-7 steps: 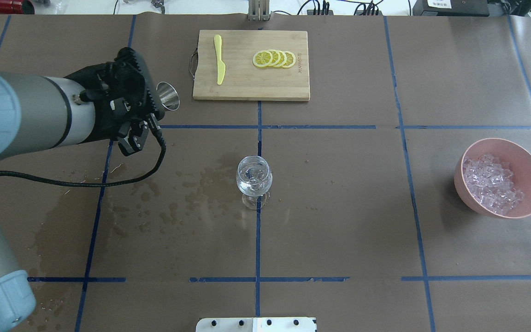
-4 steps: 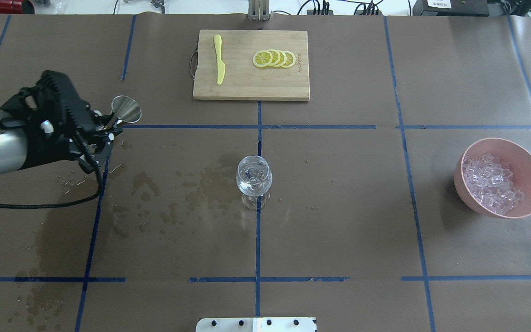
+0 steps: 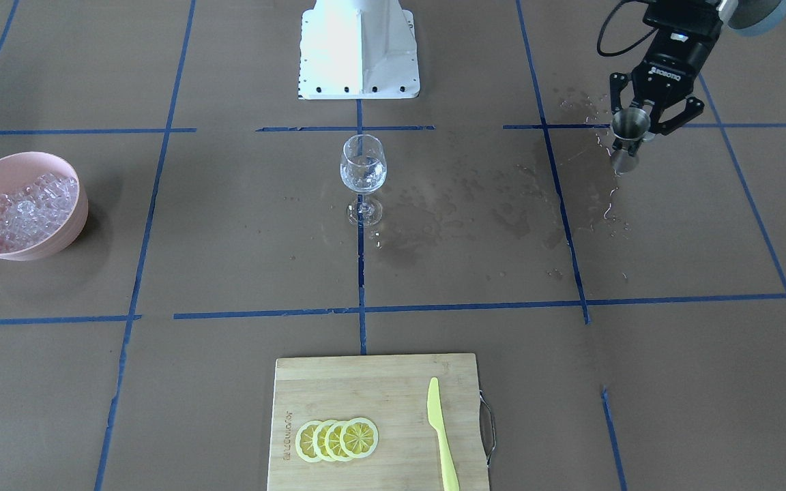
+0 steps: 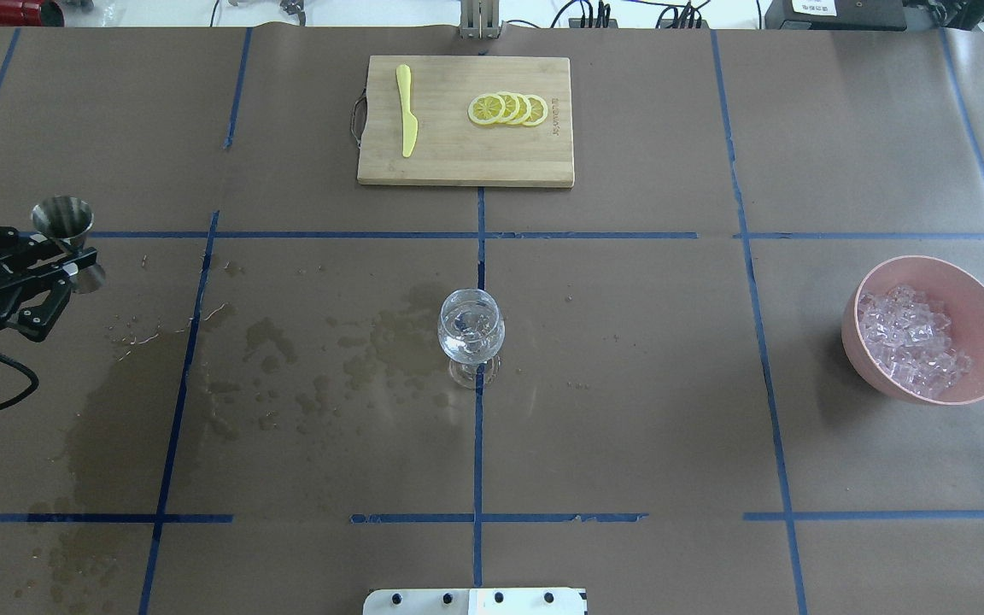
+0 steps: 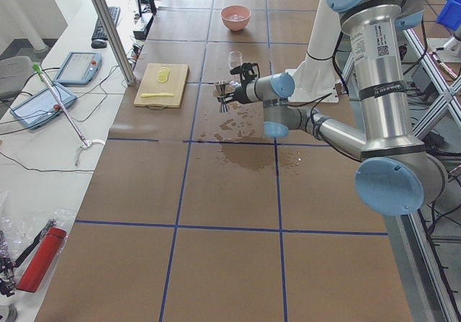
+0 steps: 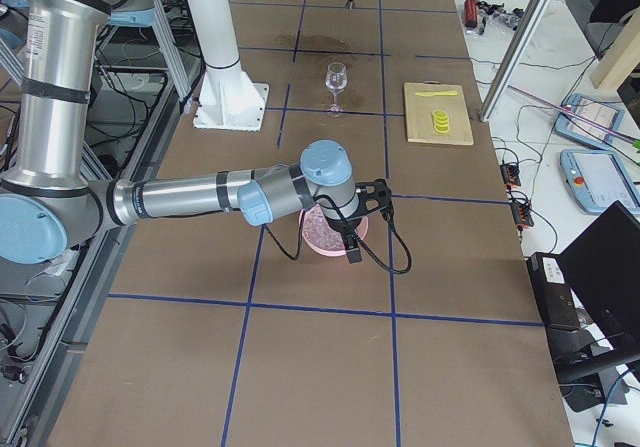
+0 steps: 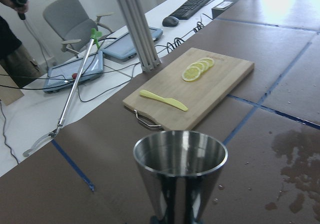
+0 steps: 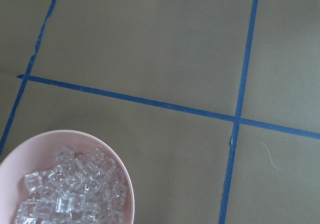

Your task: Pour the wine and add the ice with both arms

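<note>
Left gripper [image 3: 635, 128] near table's left end, clenched on upright steel jigger [image 7: 180, 174]; wet paper and open room between it and wine glass [image 4: 471, 331] at centre. Wine [image 4: 470, 343] in glass, well apart from fingers. Right gripper [image 6: 352, 255] close by pink bowl [image 4: 852, 337] of ice [image 4: 910, 342]; grip wide open

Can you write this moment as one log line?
left gripper: holds jigger upright | glass: has wine | right gripper: near ice bowl
</note>
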You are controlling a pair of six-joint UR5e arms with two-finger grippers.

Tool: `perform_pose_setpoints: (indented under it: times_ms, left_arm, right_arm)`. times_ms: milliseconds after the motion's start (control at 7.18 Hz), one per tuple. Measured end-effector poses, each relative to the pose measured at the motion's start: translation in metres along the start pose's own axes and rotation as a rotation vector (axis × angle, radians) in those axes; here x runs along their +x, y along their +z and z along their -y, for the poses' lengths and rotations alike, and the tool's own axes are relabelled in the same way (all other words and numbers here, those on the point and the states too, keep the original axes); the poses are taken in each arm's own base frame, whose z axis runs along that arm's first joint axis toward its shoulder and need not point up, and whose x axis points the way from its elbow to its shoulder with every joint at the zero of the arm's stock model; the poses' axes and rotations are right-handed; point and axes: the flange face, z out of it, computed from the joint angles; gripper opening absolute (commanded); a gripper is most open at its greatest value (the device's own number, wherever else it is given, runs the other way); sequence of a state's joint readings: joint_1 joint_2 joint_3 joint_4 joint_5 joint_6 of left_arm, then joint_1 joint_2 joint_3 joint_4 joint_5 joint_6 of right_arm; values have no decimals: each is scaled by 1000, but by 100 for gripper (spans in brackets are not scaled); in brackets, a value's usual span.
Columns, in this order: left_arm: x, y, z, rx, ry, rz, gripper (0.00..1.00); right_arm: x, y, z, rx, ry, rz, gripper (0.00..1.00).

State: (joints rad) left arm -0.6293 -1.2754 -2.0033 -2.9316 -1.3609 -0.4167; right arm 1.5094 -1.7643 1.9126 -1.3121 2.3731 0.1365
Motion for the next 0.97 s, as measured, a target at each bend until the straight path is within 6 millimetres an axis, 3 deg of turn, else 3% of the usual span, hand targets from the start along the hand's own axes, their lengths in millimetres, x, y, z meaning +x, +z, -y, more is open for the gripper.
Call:
perform_pose_setpoints:
  times_ms: [139, 278, 696, 975]
  left_arm:
    - [-11, 1, -24, 36, -80, 52, 0]
    - [-7, 6, -45, 53, -153, 97, 0]
    - [33, 16, -107, 94, -295, 190, 0]
    - [58, 33, -137, 129, -371, 231, 0]
  right_arm:
    - [0, 0, 0, 1, -1, 0, 100]
    - [-1, -1, 1, 2, -1, 0, 100]
    - [-2, -2, 1, 5, -3, 1, 100]
    - [-3, -3, 2, 6, -4, 2, 100]
